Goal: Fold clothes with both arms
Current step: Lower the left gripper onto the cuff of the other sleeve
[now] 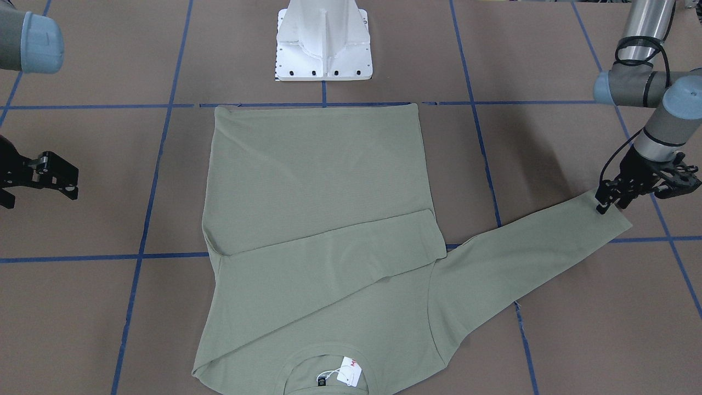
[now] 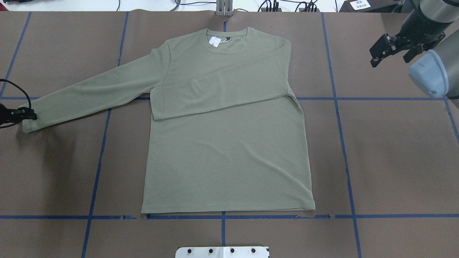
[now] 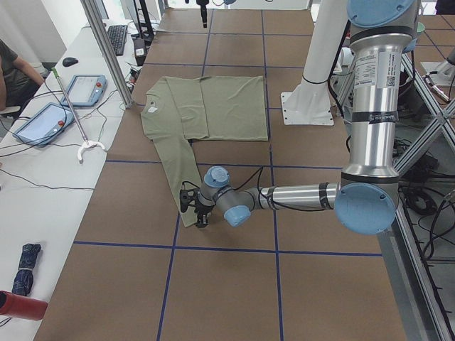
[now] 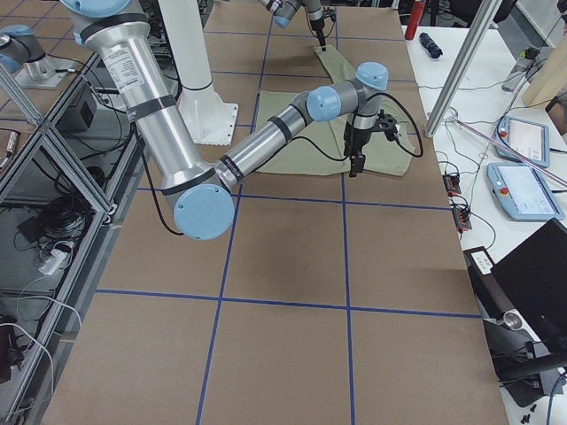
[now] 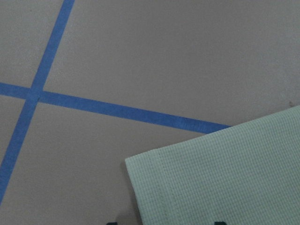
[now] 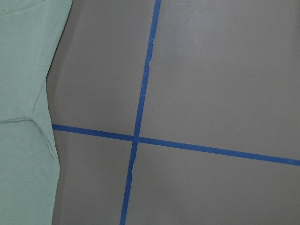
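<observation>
The sage-green shirt point(image 2: 226, 143) lies flat on the brown table, neck and white hang tag point(image 2: 215, 40) at the far side. One sleeve is folded across the chest point(image 2: 215, 95). The other sleeve reaches out to the overhead view's left, ending in a cuff point(image 2: 30, 122). My left gripper point(image 2: 19, 114) is low at that cuff; the left wrist view shows the cuff point(image 5: 225, 178) between two spread fingertips, and it is closing. My right gripper point(image 2: 390, 61) hangs open and empty above bare table, to the right of the shirt. It also shows in the front-facing view point(image 1: 46, 181).
The white pedestal base point(image 1: 323, 44) stands just on the near side of the shirt's hem. Blue tape lines point(image 2: 340, 98) cross the table. A white side bench with tablets point(image 3: 43, 121) and cables runs along the far edge.
</observation>
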